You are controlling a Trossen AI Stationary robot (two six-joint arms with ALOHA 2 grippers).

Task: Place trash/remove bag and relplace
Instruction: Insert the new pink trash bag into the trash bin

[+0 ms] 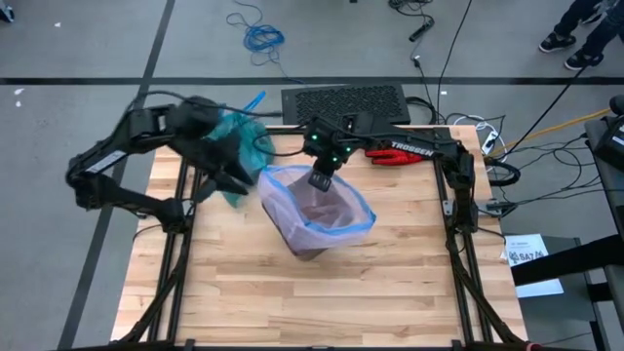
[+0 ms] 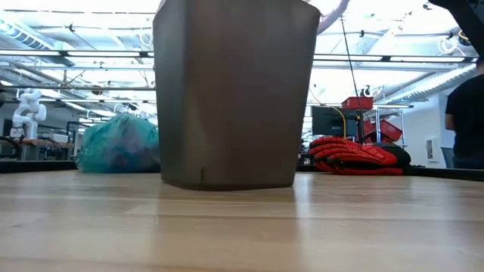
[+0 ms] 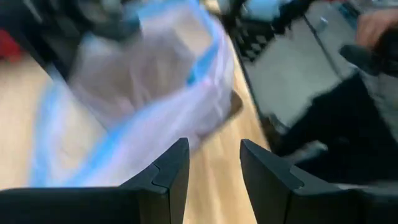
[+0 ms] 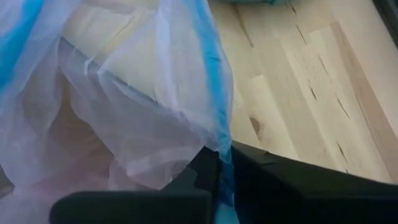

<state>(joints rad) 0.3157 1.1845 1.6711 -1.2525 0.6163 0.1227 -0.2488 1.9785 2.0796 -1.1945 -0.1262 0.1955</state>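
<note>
Left wrist view smeared by motion, pink liner [image 3: 143, 93] and room beyond unreadable. Bin [image 2: 234, 91] cropped at the top in the low view. Contents of teal bag [image 2: 119, 143] indistinguishable through crinkled plastic.

Robotics lab or workshop, butcher-block table [image 1: 390, 263] on a black frame, grey concrete floor [image 1: 78, 39] strewn with cables [image 1: 258, 34], exposed ceiling beams and strip lights, white robot [image 2: 29, 106] (an arm, far off), monitor [image 2: 333, 121], red crates [image 2: 357, 102]

Grey floor [image 1: 88, 49], blue cable coil [image 1: 263, 37]; bright ceiling beams [image 2: 76, 53].
</note>
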